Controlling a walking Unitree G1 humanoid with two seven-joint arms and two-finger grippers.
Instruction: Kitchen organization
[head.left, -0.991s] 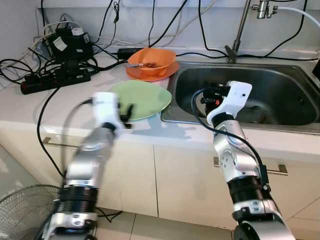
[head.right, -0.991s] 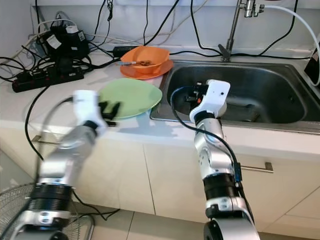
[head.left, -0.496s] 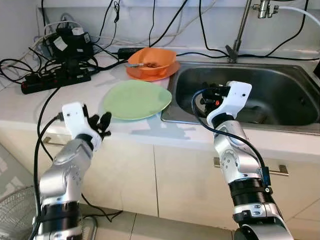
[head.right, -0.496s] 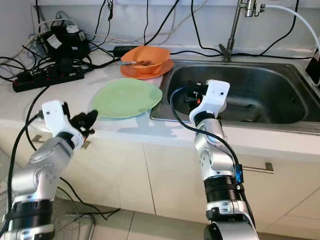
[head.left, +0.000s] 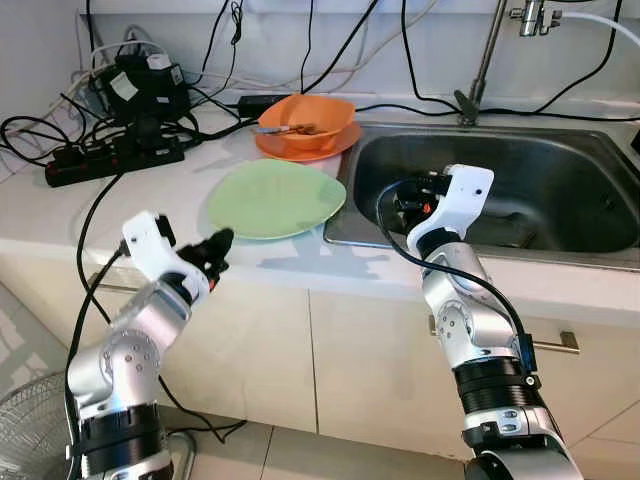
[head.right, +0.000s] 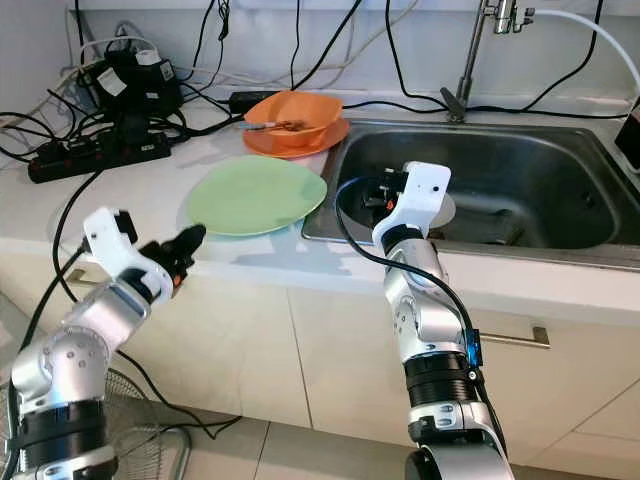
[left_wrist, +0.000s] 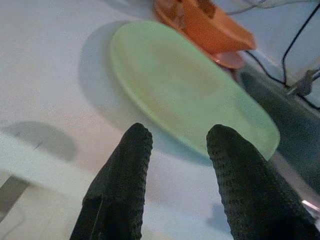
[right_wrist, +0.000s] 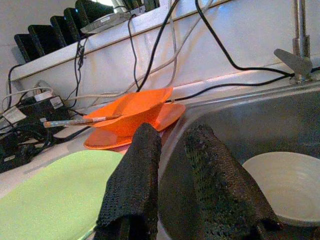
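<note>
One green plate ahead of left hand | fingers parted, empty | apart

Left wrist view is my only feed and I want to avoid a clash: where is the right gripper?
Observer: The right gripper hangs over the left end of the sink, beside the green plate.
Operator: Anything in the sink?
Observer: A white bowl sits on its bottom, near that gripper.
Operator: And what lies left of the plate?
Observer: A black power strip, further back on the counter.
</note>
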